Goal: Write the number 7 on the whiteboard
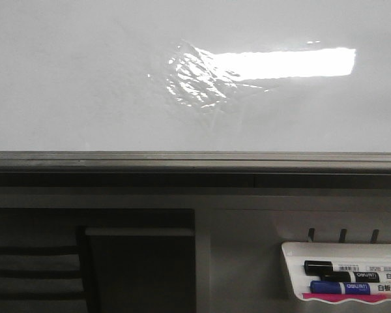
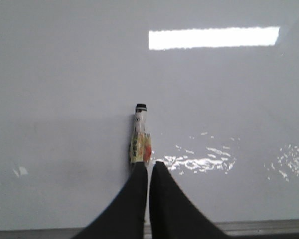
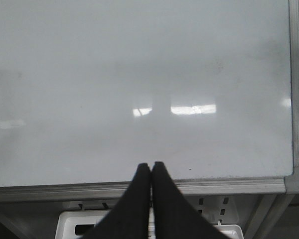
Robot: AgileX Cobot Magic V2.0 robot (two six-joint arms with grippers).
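The whiteboard (image 1: 85, 85) fills the upper half of the front view, glossy, with a bright rectangular light reflection (image 1: 293, 62) at about one o'clock and a wrinkled shiny patch (image 1: 199, 81) just beside its left end. Its grey edge rail (image 1: 182, 160) runs flat across the middle. I can find no drawn 7 anywhere on the board.

Neither arm shows in the front view. In the left wrist view, the left gripper (image 2: 148, 167) has its black fingers pressed together on nothing, with what looks like a marker (image 2: 139, 137) beyond the tips. The marker's long axis runs toward twelve o'clock, dark-capped end leading, over the white surface; whether the tip touches, I cannot tell.

The right gripper (image 3: 151, 165) has its fingers closed against each other, holding nothing, over the board's lower rail.

At five o'clock in the front view, a white tray (image 1: 290, 251) holds two black markers (image 1: 332, 268) and a blue marker (image 1: 339, 287), lying crosswise.
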